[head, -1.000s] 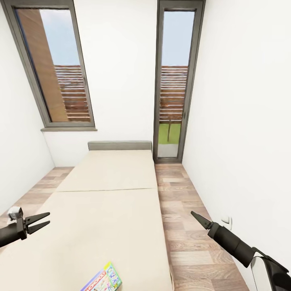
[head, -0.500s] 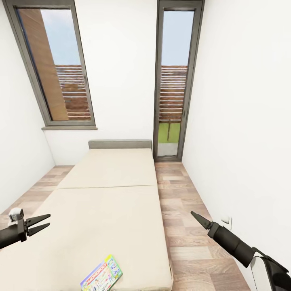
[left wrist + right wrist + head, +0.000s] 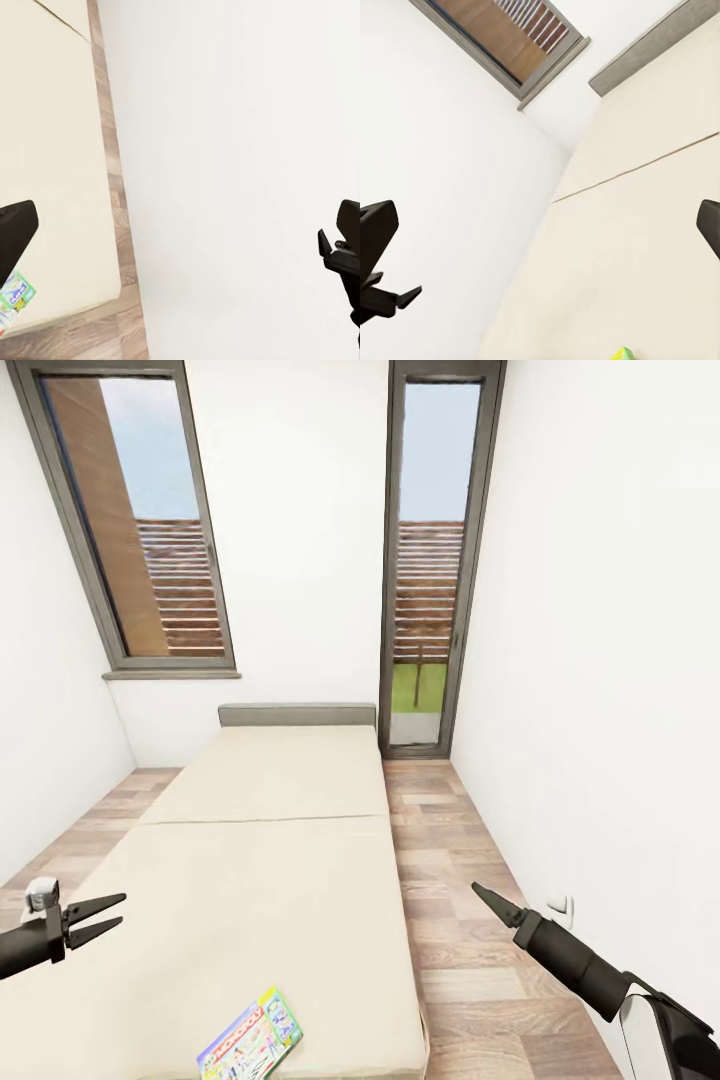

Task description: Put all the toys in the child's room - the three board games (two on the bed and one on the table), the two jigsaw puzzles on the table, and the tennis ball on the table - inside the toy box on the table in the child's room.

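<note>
1. The left hand (image 3: 100, 919) hung with its two fingers apart and nothing between them, over the near left part of the bed (image 3: 270, 830). The right hand (image 3: 487, 901) was out over the wooden floor (image 3: 470, 920) to the bed's right; in the head view its fingers read as one dark point, yet its own wrist view showed a dark fingertip at each edge with a wide gap between, so I judged it open and empty too.

2. The board game (image 3: 252, 1040), a flat box with a colourful printed face, lay on the mattress near the foot edge, below and to the right of the left hand and closer to the robot. It lay between the two hands, somewhat nearer the left one, and over the bed as that hand was. The left arm looked the better placed for it.

3. The box's long axis ran on a diagonal, from near-left to far-right across the mattress, so a hand coming down would probably need to turn to meet its narrow sides.

4. A corner of the same box showed in the left wrist view (image 3: 13, 294).

5. Nothing lay on the mattress between either hand and the box. Beyond were a grey headboard (image 3: 297, 716), a window (image 3: 135, 520) and a glass door (image 3: 430, 560).
</note>
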Available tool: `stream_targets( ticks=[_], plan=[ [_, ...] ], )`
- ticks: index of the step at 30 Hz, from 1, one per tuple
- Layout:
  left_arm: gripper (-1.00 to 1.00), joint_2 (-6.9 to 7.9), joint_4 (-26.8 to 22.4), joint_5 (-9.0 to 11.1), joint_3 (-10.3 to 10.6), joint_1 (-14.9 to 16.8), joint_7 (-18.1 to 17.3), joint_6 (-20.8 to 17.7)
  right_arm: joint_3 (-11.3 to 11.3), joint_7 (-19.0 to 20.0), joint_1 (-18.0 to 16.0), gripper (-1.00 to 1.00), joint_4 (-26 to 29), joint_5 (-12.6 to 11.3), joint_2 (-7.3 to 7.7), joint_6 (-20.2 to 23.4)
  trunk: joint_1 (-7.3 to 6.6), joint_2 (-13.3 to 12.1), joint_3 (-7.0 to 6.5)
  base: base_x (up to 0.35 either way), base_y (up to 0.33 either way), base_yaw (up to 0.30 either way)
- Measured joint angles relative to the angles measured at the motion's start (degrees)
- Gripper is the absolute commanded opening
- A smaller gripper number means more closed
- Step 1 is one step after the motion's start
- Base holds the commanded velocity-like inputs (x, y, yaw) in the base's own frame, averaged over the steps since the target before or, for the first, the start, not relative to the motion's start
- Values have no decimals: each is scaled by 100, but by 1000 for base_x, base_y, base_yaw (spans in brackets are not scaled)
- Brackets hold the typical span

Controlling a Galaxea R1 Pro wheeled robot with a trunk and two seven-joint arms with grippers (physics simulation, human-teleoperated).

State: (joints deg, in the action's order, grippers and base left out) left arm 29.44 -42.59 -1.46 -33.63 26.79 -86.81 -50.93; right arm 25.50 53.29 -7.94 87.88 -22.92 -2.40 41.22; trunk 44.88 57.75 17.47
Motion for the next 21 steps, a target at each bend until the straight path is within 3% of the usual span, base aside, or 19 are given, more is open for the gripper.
stream_targets(
  ticks=[10,21],
  plan=[
    [100,20,508,4,-16,62,388,-5,-3,-3,0,100,0,-1,-1,0,220,401,180,0,0,0],
    [100,20,660,3,-25,75,486,-5,-6,-9,0,100,-1,0,-8,0,461,843,378,0,0,0]
  ],
)
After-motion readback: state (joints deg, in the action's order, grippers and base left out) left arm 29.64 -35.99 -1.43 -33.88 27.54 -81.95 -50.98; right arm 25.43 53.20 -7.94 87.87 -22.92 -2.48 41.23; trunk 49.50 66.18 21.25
